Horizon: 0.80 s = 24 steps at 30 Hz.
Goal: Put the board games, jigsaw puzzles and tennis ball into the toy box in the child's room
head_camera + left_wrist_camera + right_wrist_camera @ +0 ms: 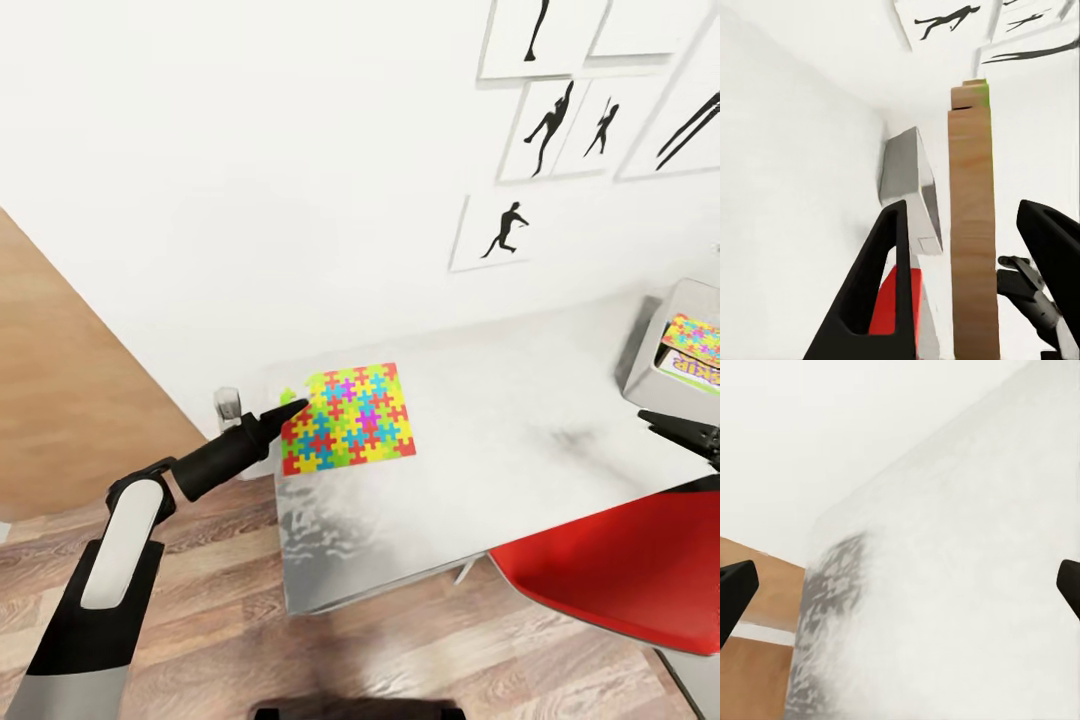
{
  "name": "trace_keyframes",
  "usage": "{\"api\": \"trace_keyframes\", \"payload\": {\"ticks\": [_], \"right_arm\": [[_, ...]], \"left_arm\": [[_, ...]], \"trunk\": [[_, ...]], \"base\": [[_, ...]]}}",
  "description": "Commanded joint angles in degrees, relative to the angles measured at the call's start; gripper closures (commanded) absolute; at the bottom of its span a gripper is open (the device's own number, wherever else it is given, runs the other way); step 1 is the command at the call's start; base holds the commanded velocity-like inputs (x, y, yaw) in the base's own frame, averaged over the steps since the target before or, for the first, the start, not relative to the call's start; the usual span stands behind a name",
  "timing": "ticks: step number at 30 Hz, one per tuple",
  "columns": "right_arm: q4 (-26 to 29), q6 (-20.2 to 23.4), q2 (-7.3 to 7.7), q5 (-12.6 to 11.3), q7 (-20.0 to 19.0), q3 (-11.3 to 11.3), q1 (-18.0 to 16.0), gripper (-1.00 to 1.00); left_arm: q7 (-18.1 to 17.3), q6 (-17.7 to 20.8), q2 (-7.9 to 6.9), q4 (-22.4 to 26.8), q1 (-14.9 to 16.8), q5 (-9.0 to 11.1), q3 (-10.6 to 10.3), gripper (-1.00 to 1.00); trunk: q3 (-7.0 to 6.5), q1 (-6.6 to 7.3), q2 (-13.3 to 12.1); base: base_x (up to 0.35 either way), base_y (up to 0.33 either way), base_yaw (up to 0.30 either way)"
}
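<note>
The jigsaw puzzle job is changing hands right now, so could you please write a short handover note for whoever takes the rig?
Left gripper: holding the jigsaw puzzle by its left edge, above the table; the left wrist view looks along the puzzle's edge, which sits between the fingers, clamped.
Right gripper: open, empty, over the bare tabletop.
Toy box: at the table's right end, already holding a second jigsaw puzzle on top of a printed board game.
Left: keep hold of this puzzle and carry it to the toy box. Check the other toys; I cannot vouch for them.
</note>
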<state>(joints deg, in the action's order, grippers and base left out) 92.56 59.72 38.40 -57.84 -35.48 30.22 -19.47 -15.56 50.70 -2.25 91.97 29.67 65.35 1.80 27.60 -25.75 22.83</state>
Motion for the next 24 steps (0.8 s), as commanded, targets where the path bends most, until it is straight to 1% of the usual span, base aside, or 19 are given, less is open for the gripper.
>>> {"api": "trace_keyframes", "payload": {"ticks": [1,3,6,7,8,10,11,14,18,24], "right_arm": [[-0.01,0.28,0.01,0.34,-0.58,0.45,0.01,-1.00],[-0.01,0.28,0.01,0.35,-0.86,1.33,0.21,-1.00],[-0.01,0.28,0.01,0.35,-1.10,2.42,0.49,-1.00],[-0.01,0.28,0.01,0.35,-1.15,2.68,0.63,-1.00],[-0.01,0.28,0.06,0.36,-1.27,3.83,1.03,-1.00],[-0.01,0.28,0.06,0.36,-1.30,4.97,1.15,-1.00],[-0.01,0.28,0.07,0.36,-1.35,6.07,1.34,-1.00],[-0.01,0.28,0.18,0.36,-1.39,7.12,1.82,-1.00],[-0.01,0.28,0.30,0.36,-1.42,7.90,2.55,-1.00],[-0.01,0.28,0.33,0.36,-1.43,8.20,2.84,-1.00]], "left_arm": [[-0.16,0.25,0.35,-0.02,0.09,0.30,0.02,1.00],[0.54,0.23,1.45,-0.04,0.23,1.61,-0.08,1.00],[3.54,0.21,3.23,-0.04,0.39,3.00,-0.49,1.00],[4.80,0.21,3.67,-0.02,0.43,3.36,-0.73,1.00],[8.44,0.11,4.76,0.02,0.54,4.30,-1.82,1.00],[9.28,0.08,5.06,0.03,0.58,4.57,-2.18,1.00],[9.81,0.06,5.30,0.04,0.65,4.74,-2.54,1.00],[10.53,0.04,5.86,0.02,1.28,4.82,-4.04,1.00],[11.01,-0.20,6.39,0.04,2.27,4.85,-6.66,1.00],[11.03,-0.43,6.56,0.09,2.66,4.87,-7.63,1.00]], "trunk": [[-0.02,-0.03,0.09],[-0.20,-0.03,0.09],[-0.48,-0.03,0.09],[-0.57,-0.03,0.09],[-0.67,-0.03,0.09],[-0.85,-0.03,0.09],[-0.94,-0.03,0.09],[-1.22,-0.03,0.09],[-1.59,-0.03,0.09],[-2.15,-0.03,0.09]], "base": [[-0.001,-0.001,-0.088],[-0.001,0.000,-0.097],[0.000,0.000,-0.108],[0.000,0.000,-0.113],[0.000,0.000,-0.119],[0.000,0.000,-0.120],[0.000,0.000,-0.122],[0.000,0.000,-0.122],[0.000,0.000,-0.123],[0.000,-0.020,-0.123]]}}
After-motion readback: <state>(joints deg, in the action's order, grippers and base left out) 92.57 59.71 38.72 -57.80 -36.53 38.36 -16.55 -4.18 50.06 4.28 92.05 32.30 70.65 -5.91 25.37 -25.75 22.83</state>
